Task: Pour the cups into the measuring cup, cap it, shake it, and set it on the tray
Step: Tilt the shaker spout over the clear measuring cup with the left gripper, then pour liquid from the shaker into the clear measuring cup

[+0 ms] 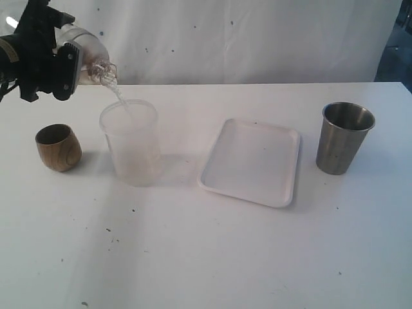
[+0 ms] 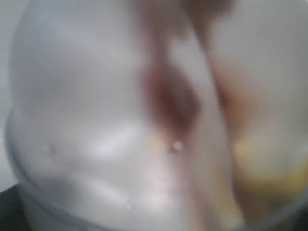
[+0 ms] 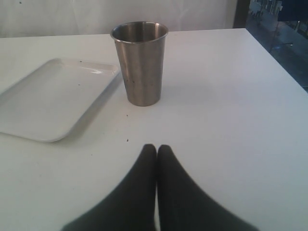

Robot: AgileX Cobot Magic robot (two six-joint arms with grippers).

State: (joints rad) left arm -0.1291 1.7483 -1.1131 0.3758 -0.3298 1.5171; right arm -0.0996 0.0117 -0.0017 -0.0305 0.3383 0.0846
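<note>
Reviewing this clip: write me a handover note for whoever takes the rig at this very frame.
Left claw: clamped on a translucent plastic cup, tilted, with a stream running into the measuring cup (its scale is not visible from here).
Right claw: shut, empty, facing the steel tumbler.
Wooden cup: upright beside the measuring cup, on the left claw's side.
Tray: nothing on it, between measuring cup and tumbler.
Done: one pour under way.
Left: wooden cup and tumbler (contents unreadable), capping (no cap in view), shaking, setting on the tray.
</note>
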